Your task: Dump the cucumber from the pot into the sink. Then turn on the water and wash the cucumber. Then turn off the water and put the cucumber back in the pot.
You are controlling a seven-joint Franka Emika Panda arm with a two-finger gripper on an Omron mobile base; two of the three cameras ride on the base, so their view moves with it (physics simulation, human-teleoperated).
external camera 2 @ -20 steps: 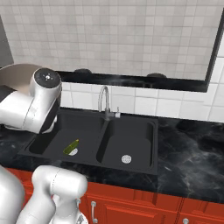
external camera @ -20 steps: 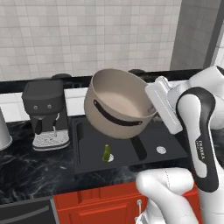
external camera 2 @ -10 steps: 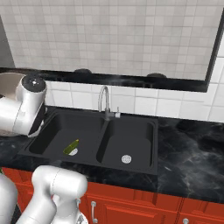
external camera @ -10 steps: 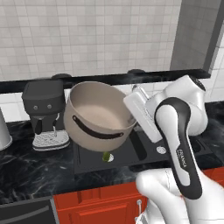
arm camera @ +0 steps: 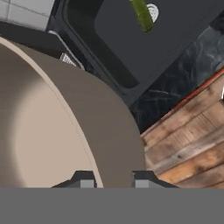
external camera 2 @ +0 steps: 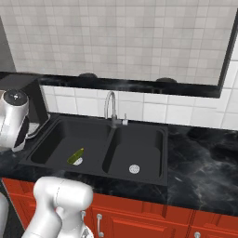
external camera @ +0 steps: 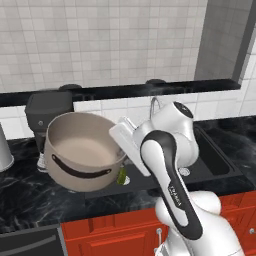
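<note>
1. The gripper [arm camera: 112, 180] is clamping the rim of the pot [external camera: 82, 150]; in the hand view the two finger tips are sitting either side of the pot wall, so the pot is being grasped, not released.
2. The pot is riding above the counter [external camera: 30, 200], left of the sink [external camera 2: 100, 151], in front of the black coffee machine [external camera: 47, 107]. Its mouth is facing mostly up with a slight tilt, and the interior is looking empty.
3. The cucumber [external camera 2: 76, 156] is lying in the left basin of the sink, resting at the round silver drain. The hand view is showing it too, at the top by the drain [arm camera: 141, 14].
4. Step in hand, my judgement: the dump is done, and the pot is being taken aside to be set on the counter left of the sink.
5. Next move, my guess: lowering the pot flat onto the counter near the coffee machine, letting go of the rim, then reaching right to the faucet [external camera 2: 110, 107] at the far edge between the basins and working its handle to start the water.
6. Things to watch: the pot is large and held by one edge, so it needs a level set-down clear of the coffee machine and of the sink edge.
</note>
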